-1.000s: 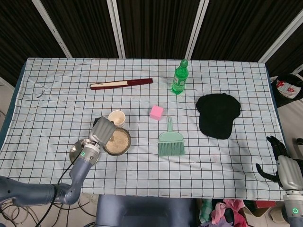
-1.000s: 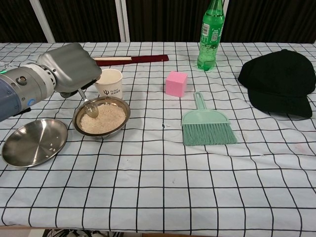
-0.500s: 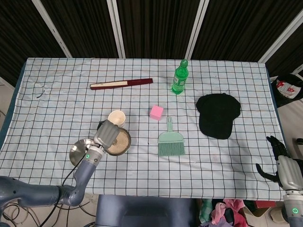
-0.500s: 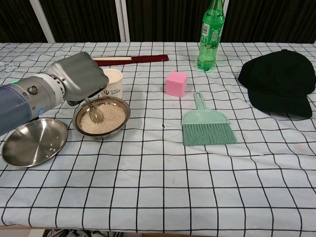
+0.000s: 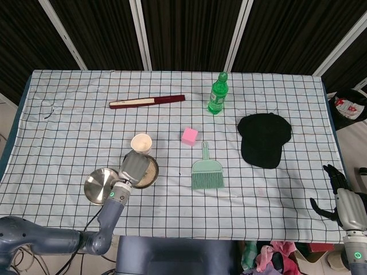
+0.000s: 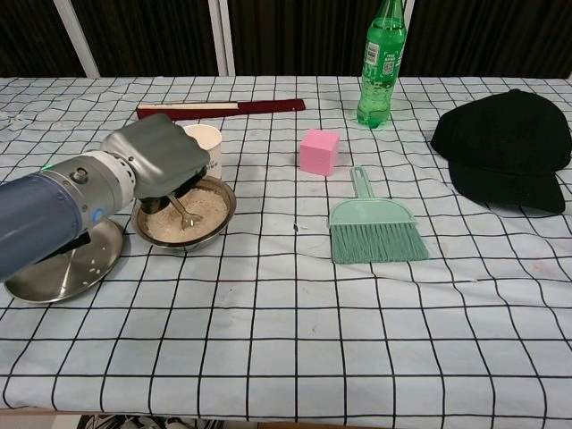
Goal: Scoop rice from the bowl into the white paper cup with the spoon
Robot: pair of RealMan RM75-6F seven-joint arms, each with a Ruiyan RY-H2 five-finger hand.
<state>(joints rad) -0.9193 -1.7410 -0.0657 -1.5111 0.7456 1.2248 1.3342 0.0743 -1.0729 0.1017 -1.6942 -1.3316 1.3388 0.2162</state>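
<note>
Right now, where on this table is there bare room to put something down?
The near strip of the table in front of the brush is bare, as is the far left corner beyond the fan. It is crowded around the bowl, cup, plate and left hand.

Green bottle [image 5: 217,94], black cap [image 5: 263,139], brush [image 5: 206,170]

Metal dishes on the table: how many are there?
2. The bowl of rice sits just in front of the white paper cup, partly covered by the left hand; the shallow plate lies beside it, under the left forearm.
</note>
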